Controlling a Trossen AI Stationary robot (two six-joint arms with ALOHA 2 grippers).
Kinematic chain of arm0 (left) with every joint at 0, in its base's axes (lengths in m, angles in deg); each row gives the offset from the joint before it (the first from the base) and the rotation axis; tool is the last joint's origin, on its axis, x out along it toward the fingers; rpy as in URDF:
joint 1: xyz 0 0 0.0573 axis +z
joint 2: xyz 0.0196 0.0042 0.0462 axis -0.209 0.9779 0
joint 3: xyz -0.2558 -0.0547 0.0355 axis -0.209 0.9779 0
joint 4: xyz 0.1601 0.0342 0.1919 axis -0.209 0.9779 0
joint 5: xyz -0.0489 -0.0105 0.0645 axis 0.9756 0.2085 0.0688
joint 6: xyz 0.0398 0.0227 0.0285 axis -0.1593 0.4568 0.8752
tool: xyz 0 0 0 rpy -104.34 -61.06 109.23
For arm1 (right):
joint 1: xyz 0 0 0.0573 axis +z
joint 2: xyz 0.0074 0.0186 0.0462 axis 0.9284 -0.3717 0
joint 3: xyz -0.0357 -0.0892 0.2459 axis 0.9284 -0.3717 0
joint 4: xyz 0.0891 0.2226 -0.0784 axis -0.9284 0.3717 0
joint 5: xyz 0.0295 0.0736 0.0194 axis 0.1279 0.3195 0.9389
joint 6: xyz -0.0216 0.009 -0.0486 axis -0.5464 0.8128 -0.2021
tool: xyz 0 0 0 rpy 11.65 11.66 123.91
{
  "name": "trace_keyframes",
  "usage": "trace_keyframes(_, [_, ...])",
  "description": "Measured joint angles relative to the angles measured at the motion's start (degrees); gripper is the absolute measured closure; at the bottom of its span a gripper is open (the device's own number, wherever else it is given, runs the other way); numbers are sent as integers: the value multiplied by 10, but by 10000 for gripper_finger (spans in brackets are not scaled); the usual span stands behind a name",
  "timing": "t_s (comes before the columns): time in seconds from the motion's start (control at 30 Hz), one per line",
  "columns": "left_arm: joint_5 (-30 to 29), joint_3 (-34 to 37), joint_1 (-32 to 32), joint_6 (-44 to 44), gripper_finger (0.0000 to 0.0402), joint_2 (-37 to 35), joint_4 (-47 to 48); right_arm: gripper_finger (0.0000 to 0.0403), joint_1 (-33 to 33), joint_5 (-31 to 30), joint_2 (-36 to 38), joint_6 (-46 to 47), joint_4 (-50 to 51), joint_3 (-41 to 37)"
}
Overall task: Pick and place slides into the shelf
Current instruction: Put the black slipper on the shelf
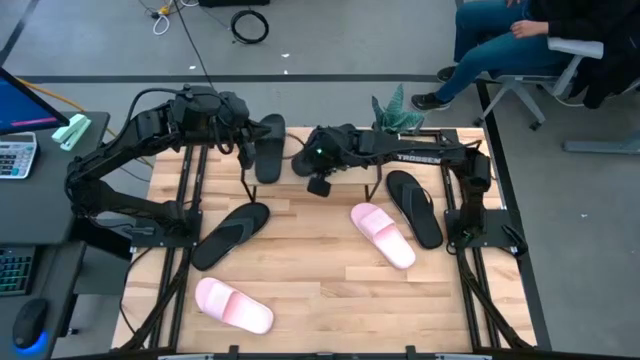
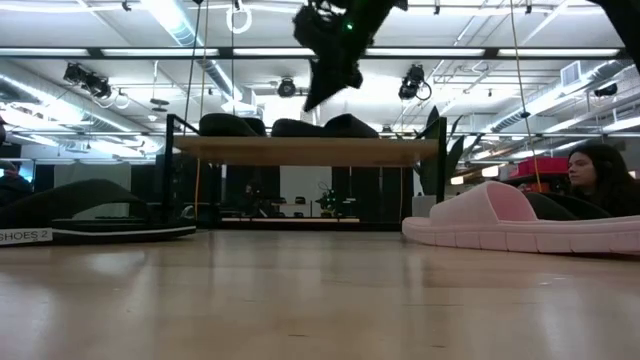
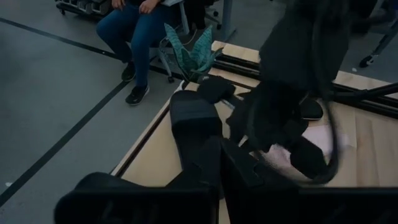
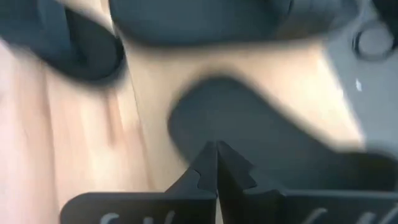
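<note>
Both grippers are up over the shelf (image 1: 300,150) at the far edge of the desk. Your left gripper (image 1: 245,135) is closed, right by the black slide (image 1: 270,146) lying on the shelf top, and I cannot tell if it is gripping it. Your right gripper (image 1: 322,160) is shut tight and holding nothing.

You are placing black slides on the shelf, I think. Next you are needing to adjust them on the shelf.

Two thin black flip-flops are lying flat, one (image 1: 230,233) near the left edge and one (image 1: 415,207) near the right edge. One pink slide (image 1: 382,235) is sitting in the middle and one (image 1: 233,306) near the front left corner. They look soft and puffy, with wide straps. Pale wood planks make the desk.
</note>
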Motion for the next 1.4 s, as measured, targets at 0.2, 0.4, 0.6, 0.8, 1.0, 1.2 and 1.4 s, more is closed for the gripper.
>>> trace_keyframes(0.2, [0,0,0,0,382,0,0,403,14,-96,-3,17,73,-1])
trace_keyframes(0.4, [0,0,0,-11,377,0,0,403,11,-148,-3,39,76,-1])
trace_keyframes(0.6, [0,0,0,-10,387,0,9,402,3,-203,-2,50,117,-1])
trace_keyframes(0.8, [0,0,0,-10,386,0,10,402,-11,-255,-1,44,116,-1])
trace_keyframes(1.0, [0,0,0,-9,377,0,19,402,-20,-287,-1,16,116,0])
trace_keyframes(1.2, [0,0,0,-9,383,0,29,402,-6,-316,-1,12,116,0])
trace_keyframes(1.4, [0,0,0,-8,389,0,40,403,35,-316,20,4,124,0])
